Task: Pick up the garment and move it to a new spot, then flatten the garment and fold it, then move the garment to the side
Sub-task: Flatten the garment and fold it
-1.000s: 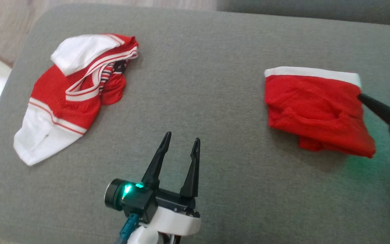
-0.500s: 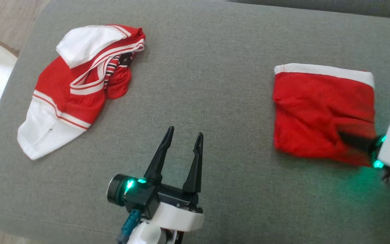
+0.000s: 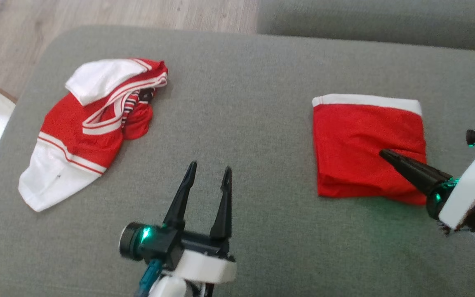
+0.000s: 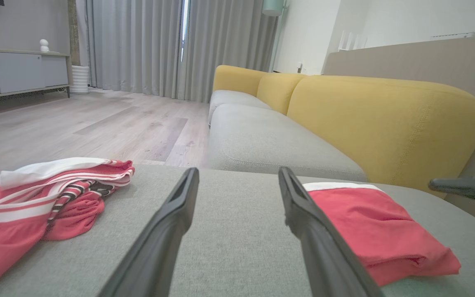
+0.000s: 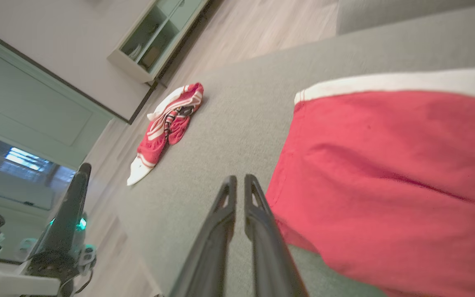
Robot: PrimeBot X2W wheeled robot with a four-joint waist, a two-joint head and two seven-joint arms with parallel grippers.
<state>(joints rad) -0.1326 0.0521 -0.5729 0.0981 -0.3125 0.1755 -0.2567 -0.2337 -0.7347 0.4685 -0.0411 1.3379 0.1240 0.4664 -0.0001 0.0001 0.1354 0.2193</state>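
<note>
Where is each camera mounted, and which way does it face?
Head: above, looking down at the cushion; left end effector open, right end effector shut.
Left wrist: low, along its open fingers toward the yellow sofa back.
Right wrist: along its shut fingers, beside the folded garment.
Shared: all three show it and the crumpled garment.

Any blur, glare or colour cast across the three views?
Head view: mostly sharp; green light from the right gripper tints the cushion beside it. Left wrist view: crisp, wide-angle stretch on the left gripper. Right wrist view: folded red garment looks soft.
</note>
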